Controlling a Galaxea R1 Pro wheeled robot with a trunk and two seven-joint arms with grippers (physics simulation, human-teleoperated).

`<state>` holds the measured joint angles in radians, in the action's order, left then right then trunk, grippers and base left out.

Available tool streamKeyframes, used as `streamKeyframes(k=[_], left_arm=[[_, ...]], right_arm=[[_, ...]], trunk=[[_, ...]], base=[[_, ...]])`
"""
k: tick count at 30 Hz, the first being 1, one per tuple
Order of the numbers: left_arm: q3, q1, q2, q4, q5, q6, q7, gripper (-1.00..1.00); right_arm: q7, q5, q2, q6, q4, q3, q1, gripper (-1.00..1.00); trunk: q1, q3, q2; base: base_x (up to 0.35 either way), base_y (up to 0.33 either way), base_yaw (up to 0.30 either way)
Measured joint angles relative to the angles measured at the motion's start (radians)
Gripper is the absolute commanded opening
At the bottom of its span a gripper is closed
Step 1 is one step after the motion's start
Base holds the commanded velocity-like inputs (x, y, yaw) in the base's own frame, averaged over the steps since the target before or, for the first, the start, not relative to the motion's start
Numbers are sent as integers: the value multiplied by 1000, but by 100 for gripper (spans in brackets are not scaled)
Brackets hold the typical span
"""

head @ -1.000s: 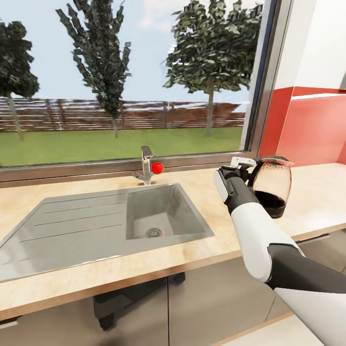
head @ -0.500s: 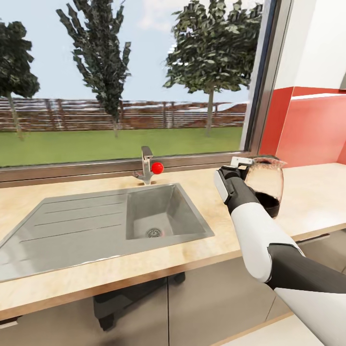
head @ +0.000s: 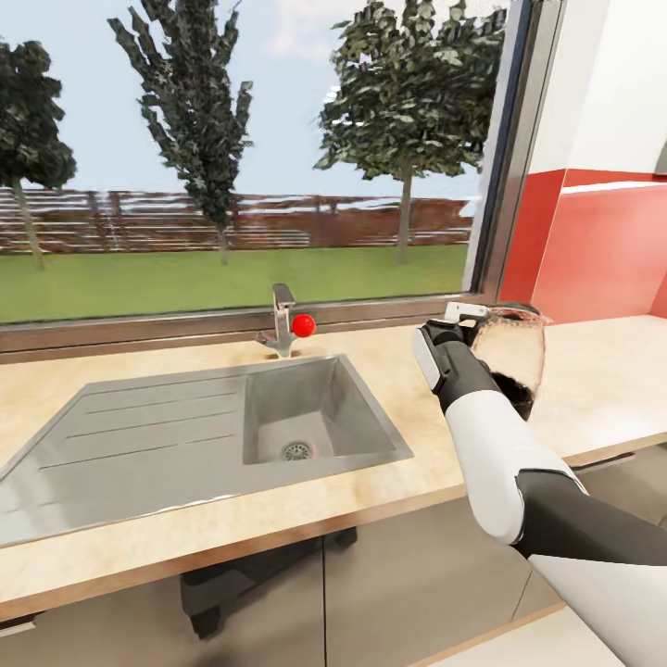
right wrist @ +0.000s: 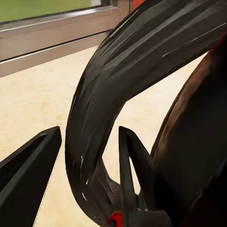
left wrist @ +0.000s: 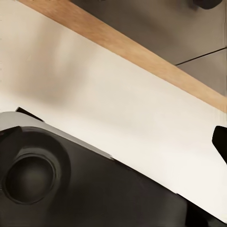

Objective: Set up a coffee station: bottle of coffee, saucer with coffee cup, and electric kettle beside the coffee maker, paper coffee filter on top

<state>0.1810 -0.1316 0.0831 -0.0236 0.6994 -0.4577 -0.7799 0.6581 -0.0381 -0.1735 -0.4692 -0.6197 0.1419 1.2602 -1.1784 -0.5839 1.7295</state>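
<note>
The right gripper [right wrist: 87,156] had its fingers closed around the electric kettle's [head: 508,363] black handle [right wrist: 118,90], right of the sink [head: 185,426] on the kitchen countertop [head: 371,491]. Step in hand: relocating the kettle. Next move probably required lifting it clear.

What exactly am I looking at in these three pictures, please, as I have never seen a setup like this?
This is a simulated two-armed robot. The large picture comes from its head camera; the other two come from cameras near each arm's pincer. Below a window lies a wooden kitchen countertop with a steel sink and a tap. The right pincer has its fingers on either side of the curved black handle of the glass electric kettle; whether the kettle is lifted is unclear. The left wrist view shows the robot's white and black body and the worktop's edge.
</note>
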Motion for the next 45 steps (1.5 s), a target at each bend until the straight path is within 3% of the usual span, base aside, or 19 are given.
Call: streamKeyframes(k=[23,26,34,37,43,44,45], left_arm=[[0,0,0,0,0,0,1,100],[0,0,1,0,0,0,1,100],[0,0,1,0,0,-1,0,100],[0,0,1,0,0,-1,-1,100],[0,0,0,0,0,-1,-1,100],[0,0,0,0,0,-1,-1,100],[0,0,1,0,0,-1,-1,100]], right_arm=[[-13,0,0,-2,-11,-1,0,-100],[-78,2,0,-1,-69,-3,0,-100],[-176,-2,0,-9,-158,0,-6,-100],[-271,-5,0,-32,-218,-1,-12,-100],[-422,-14,7,-122,-367,-1,-51,-100],[-456,-17,10,-143,-400,0,-65,-100],[-553,-37,17,-185,-472,-1,-103,-100]], trunk=[[88,72,-161],[100,82,-182],[130,107,-238],[142,116,-259],[142,116,-259],[142,116,-259],[142,116,-259]], base=[[0,0,0],[0,0,0],[0,0,0],[0,0,0],[0,0,0],[0,0,0],[0,0,0]])
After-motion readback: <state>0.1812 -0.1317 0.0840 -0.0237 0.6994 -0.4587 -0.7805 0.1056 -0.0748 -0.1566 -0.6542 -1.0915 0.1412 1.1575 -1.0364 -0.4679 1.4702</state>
